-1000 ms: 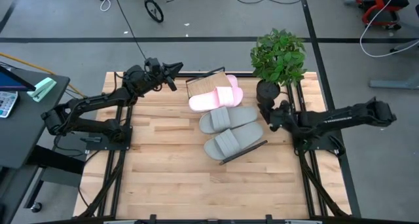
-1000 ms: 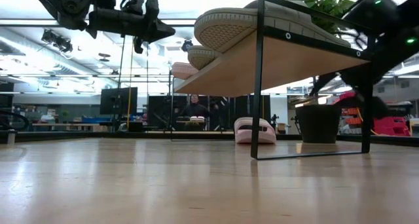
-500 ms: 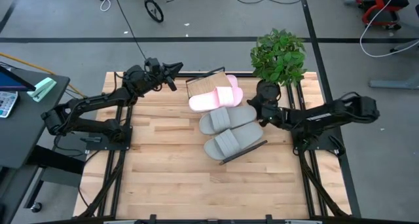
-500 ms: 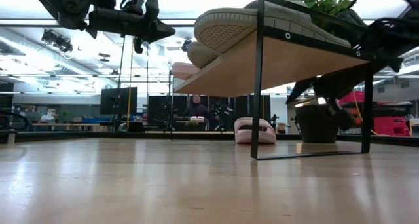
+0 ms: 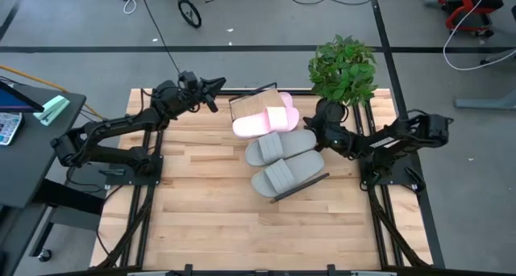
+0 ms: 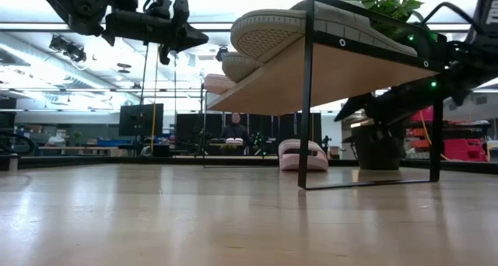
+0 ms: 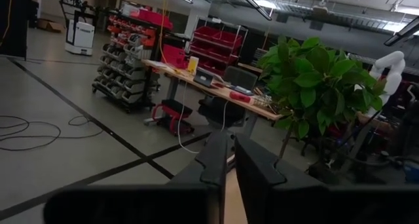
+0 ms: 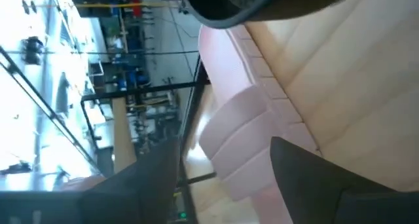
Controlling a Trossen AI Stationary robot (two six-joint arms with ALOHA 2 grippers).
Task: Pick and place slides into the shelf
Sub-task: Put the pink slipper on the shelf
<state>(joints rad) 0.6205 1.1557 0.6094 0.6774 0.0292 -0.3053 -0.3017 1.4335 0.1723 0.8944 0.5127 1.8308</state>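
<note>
In the high view the shelf (image 5: 251,101) sits slanted near the upper middle of the table (image 5: 201,203), its black frame running from the top end down to a lip at the lower right. Three slides lie on it in a row: a pink slide (image 5: 260,123) at the upper end, a grey slide (image 5: 282,146) in the middle of the frame, and a second grey slide (image 5: 284,176) below it by the lip. The other pink slide (image 5: 288,104) shows only as an edge behind the first one in the high view; in the low view it rests on the tabletop under the raised board, at centre right of the frame (image 6: 303,155). The right gripper (image 5: 317,128) hangs at the right of centre, just beside the shelf and close under the potted plant (image 5: 343,70); the right wrist view looks past its fingers, which stand spread and empty, straight at that pink slide (image 8: 242,142) on the wood. The left gripper (image 5: 216,85) hovers at the upper left of the shelf, well above the table, its fingers (image 7: 213,160) pressed nearly together with nothing between them. In the low view a person (image 6: 234,129) sits far back in the room.
</note>
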